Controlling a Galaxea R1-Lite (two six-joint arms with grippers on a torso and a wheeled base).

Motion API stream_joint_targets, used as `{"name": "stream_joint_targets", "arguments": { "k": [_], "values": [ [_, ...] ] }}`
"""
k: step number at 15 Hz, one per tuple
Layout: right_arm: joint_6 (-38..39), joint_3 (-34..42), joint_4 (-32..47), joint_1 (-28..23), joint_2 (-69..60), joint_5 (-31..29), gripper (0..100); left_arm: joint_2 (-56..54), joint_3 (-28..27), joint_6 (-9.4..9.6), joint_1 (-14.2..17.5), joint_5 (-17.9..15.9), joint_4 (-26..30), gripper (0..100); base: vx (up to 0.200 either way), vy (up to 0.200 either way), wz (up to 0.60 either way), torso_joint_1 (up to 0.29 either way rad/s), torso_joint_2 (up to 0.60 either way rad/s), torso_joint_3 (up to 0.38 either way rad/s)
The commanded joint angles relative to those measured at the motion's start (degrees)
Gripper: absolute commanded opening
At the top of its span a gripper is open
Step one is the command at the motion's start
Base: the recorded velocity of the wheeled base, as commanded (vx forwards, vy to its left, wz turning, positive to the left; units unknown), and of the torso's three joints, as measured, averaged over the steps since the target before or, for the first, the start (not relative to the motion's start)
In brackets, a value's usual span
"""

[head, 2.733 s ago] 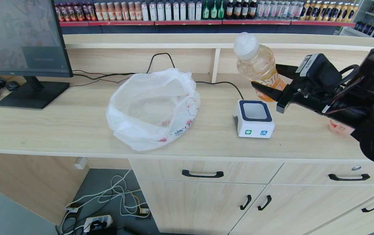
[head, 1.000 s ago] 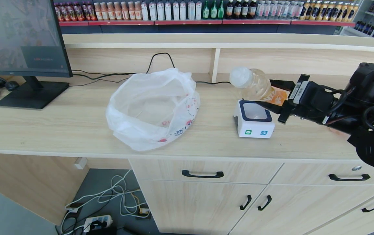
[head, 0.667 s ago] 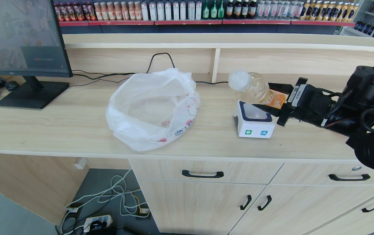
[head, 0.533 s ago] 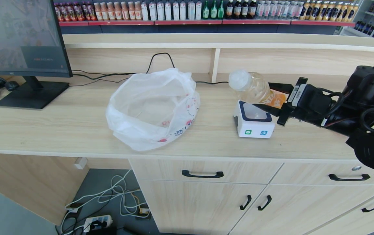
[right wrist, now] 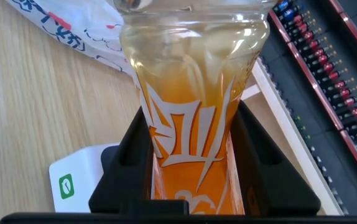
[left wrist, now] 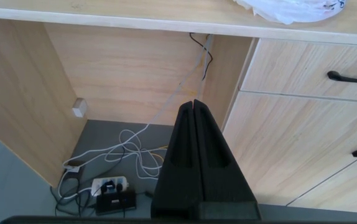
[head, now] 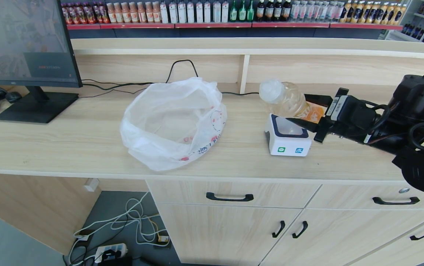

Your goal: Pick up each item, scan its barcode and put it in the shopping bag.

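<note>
— Right end effector [head: 304,109], what are you seeing it doing?

— It is clamping the bottle [head: 287,99] by its orange label, one finger on each side. You are looking at it right of centre in the head view: the bottle is lying tilted, its white cap pointing toward the frame's left, just over the window of the white scanner [head: 287,138] on the desk [head: 67,140]. You cannot tell whether the two are touching.

— And the shopping bag [head: 171,122]?

— It is sitting open at the frame's centre, apart from the scanner.

— Left end effector [left wrist: 194,124]?

— It is hanging below the desk edge, before the cabinet [left wrist: 290,74], fingers pressed together.
</note>
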Motion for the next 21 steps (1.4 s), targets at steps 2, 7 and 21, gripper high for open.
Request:
{"name": "stream_joint_targets", "arguments": {
  "k": [2, 7, 21],
  "values": [
    [1.17, -0.04, -0.11, 0.10, -0.45, -0.21, 0, 0.00, 0.00, -0.07, 0.01, -0.03, 0.07, 0, 0.000, 0.000, 0.00, 0.000, 0.00, 0.000],
    [8.72, -0.04, -1.61, 0.19, -2.12, -0.92, 0, 0.00, 0.00, -0.42, 0.01, 0.05, 0.07, 0, 0.000, 0.000, 0.00, 0.000, 0.00, 0.000],
    [53.55, 20.35, -30.87, 8.54, -9.33, -32.65, 0, 0.00, 0.00, -1.47, 0.01, 0.14, 0.07, 0, 0.000, 0.000, 0.00, 0.000, 0.00, 0.000]
  ]
}}
